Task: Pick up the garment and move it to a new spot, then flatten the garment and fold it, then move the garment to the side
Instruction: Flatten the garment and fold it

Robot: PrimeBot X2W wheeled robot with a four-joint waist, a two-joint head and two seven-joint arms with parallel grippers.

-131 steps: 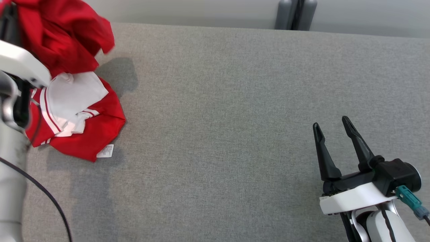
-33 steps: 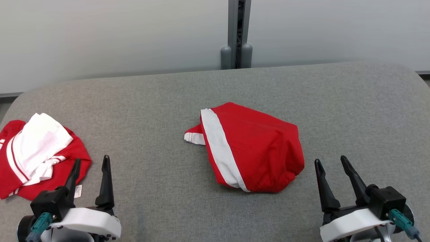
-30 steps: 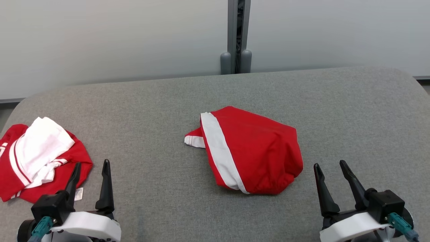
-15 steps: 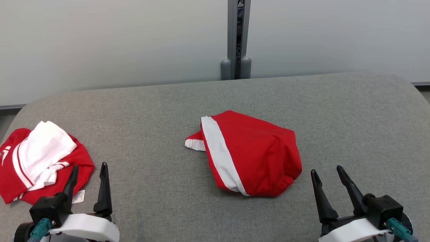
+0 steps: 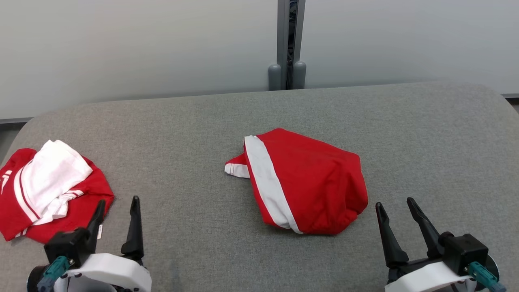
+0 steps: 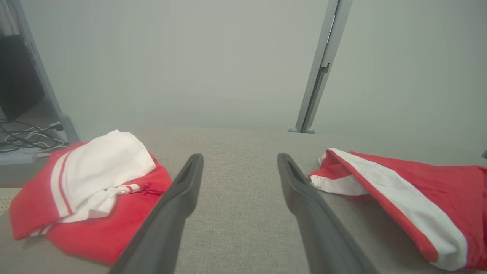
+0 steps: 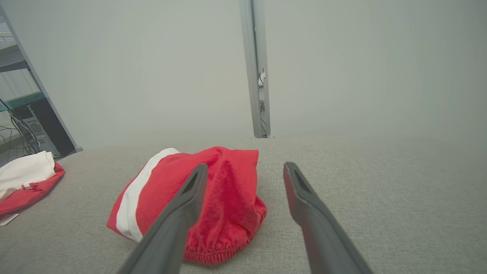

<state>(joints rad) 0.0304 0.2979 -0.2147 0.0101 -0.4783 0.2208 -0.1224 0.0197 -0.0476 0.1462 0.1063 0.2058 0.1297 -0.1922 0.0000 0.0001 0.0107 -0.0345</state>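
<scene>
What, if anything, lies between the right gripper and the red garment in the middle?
Nothing visible. Bare grey surface separates the right gripper from the red garment; the second garment lies far off by the left gripper.

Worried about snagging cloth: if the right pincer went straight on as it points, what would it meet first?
Probably the red garment: its bunched edge lies ahead of one finger of the right pincer. The other finger faces bare grey surface. Height is unclear; it might pass above.

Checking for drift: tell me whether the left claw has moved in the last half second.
Yes, slightly right: a finger of the left claw now overlaps the white label, previously clear beside it.
</scene>
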